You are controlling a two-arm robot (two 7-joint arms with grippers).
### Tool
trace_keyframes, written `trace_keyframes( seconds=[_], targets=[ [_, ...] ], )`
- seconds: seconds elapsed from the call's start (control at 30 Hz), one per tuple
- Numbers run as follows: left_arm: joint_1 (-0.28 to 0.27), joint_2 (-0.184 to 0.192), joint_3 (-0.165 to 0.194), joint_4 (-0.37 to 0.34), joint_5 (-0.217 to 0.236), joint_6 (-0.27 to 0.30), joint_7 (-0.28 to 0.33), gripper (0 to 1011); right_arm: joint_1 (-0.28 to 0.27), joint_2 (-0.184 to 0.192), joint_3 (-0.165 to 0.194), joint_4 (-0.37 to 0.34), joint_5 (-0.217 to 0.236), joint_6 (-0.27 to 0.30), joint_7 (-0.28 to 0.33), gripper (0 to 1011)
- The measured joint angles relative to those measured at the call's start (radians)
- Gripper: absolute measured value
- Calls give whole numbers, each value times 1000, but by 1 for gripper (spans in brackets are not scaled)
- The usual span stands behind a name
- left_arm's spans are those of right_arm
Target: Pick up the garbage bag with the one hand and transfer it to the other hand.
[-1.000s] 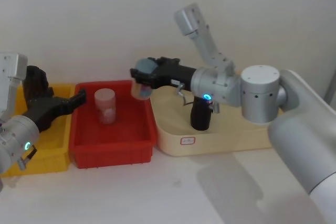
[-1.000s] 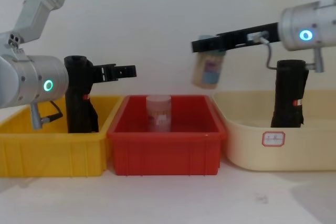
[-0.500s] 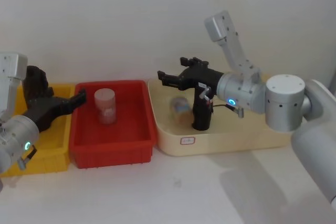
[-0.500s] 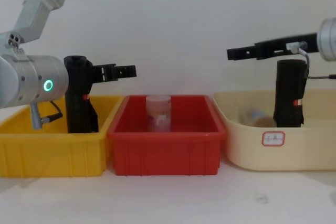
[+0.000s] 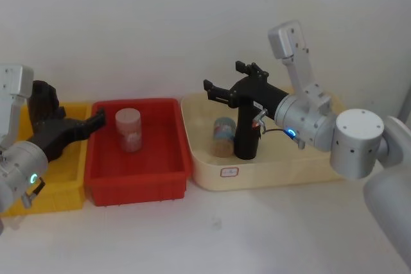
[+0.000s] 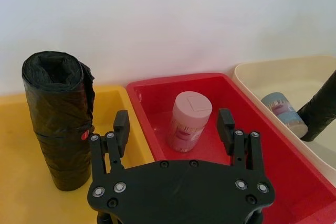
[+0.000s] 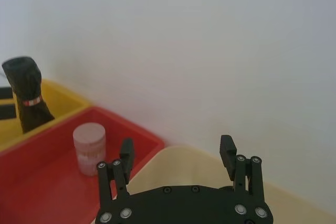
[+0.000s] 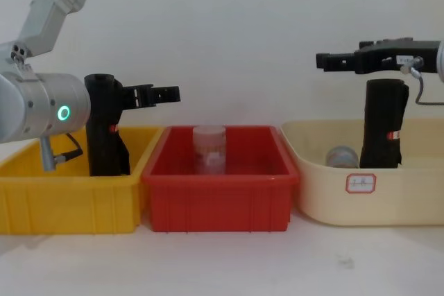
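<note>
The jar (image 5: 223, 134) now lies dropped in the cream bin (image 5: 270, 174), at 9 o'clock of the garbage bag (image 5: 246, 129); both the blue-ringed right gripper (image 5: 232, 80) and green-ringed left gripper (image 8: 158, 93) gape empty

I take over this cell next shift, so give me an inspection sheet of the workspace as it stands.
Surface: white table carrying a yellow bin, a red bin and a cream bin side by side.
Job's things: garbage bag upright in the yellow bin, not held.
Clutter: pink-lidded jar upright in the red bin; tipped jar and second black roll in the cream bin.
Grippers: left gripper open, beside the garbage bag, pointing over the red bin; right gripper open, above the cream bin.
Cables: short wrist cable on the left arm, another on the right.
Surroundings: plain white wall.
</note>
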Motion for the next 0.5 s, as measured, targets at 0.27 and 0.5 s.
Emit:
trace_keyframes(
  seconds=[0.27,0.5],
  targets=[
    [0,0,0,0,0,0,0,1001,-94,-9,10,-105,-13,-89,-44,1001],
    [0,0,0,0,0,0,0,1002,-191,-25,-5,-211,-26,-128,-74,1001]
  ],
)
